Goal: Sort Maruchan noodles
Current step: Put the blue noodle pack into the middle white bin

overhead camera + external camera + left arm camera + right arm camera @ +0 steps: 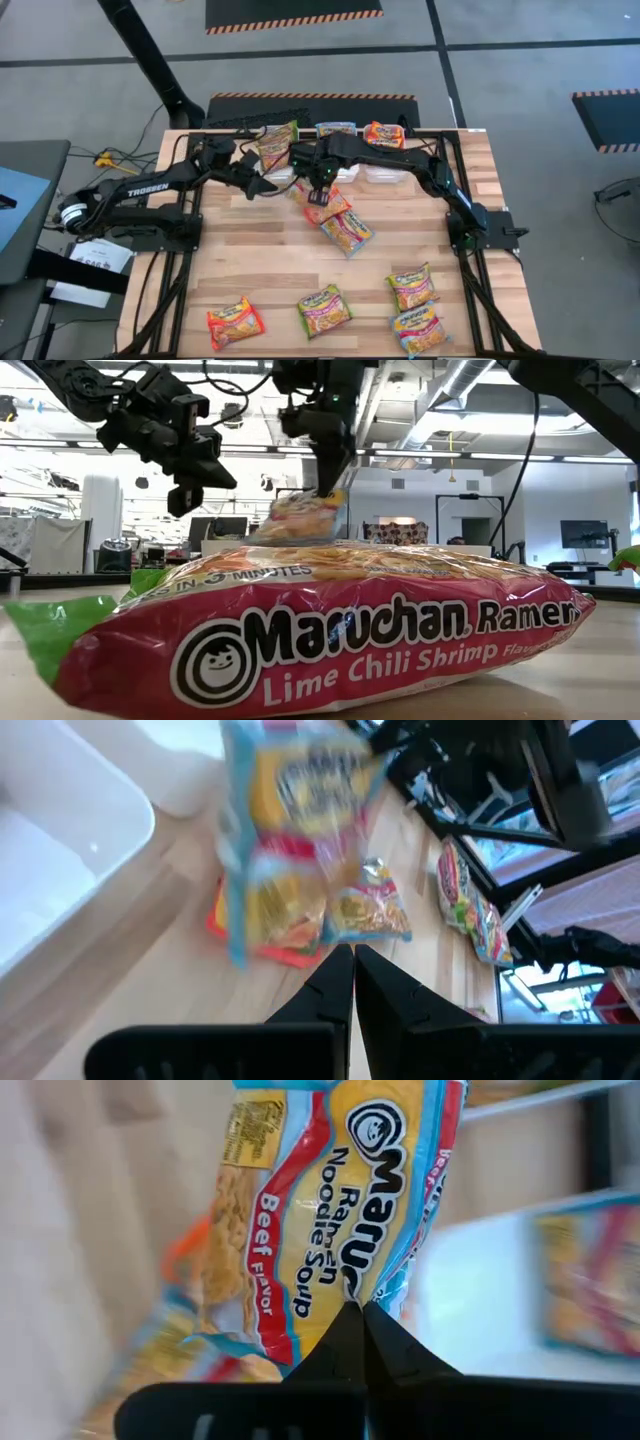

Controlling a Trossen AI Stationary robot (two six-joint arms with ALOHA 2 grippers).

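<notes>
1. Maruchan noodles, high view: packets scattered over the wooden tabletop (250,260). Three stand in the white bins (385,175) at the far edge: a green-edged packet (277,146), a blue-edged one (336,129), an orange one (384,134). Right hand (319,196) sits near the tabletop's middle, just in front of the bins, over a small pile of packets (345,228). Left hand (262,186) is just beside it, toward the left arm's side. Four more along the near edge: orange packet (235,324), green packet (324,309), another green one (412,287), and blue packet (419,330).

2. Low view: a Lime Chili Shrimp packet (330,630) lies right in front of the lens and fills the lower half. Behind it the right hand (331,488) hangs a beef packet (300,517) by its top edge, clear of the tabletop. Left hand (222,478) is up in the air beside it, clenched, nothing in it.

3. Left wrist view: left hand (353,958) has its fingers pressed together, empty. Ahead, the blue-edged beef packet (290,810) hangs, blurred, above the pile (350,915). A white bin (60,850) is off to one side.

4. Right wrist view: right hand (360,1315) is clamped on the edge of the beef packet (320,1210); label reads Ramen Noodle Soup, Beef Flavor. More packets lie beneath it.
</notes>
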